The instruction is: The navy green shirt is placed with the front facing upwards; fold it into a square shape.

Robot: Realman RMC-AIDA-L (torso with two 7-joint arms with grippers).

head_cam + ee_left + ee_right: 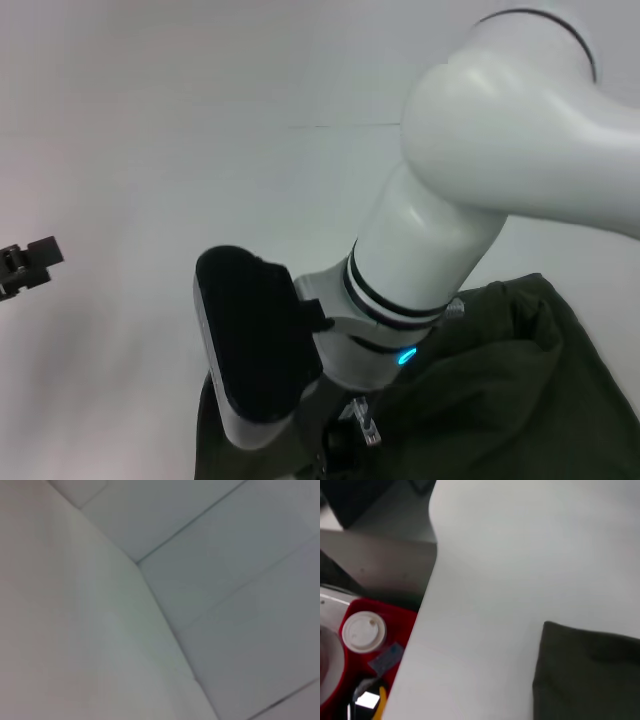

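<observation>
White table fills most of what I see, head view included; right arm is the big thing in front of it, white casing sweeping in from the upper right and down to the lower centre, black bands and a small blue light at the wrist, a black-faced module on the wrist's left side; the navy green shirt sits at the lower right of the head view, dark olive, bunched and rumpled, with the arm's wrist reaching down over its left part; right wrist view shows a straight edge and one corner of the shirt lying flat on the table top; no print or collar visible to me from any camera; right gripper is down at the cloth by the bottom edge, mostly hidden by the wrist, so I cannot tell whether its jaws are open, closed or pinching fabric; left gripper is at the far left edge, well apart from the shirt, only a small black part in view, jaw state also not readable; beyond the table edge, a red bin with a white round lid in it; left wrist camera gives me only pale surfaces with seams.
</observation>
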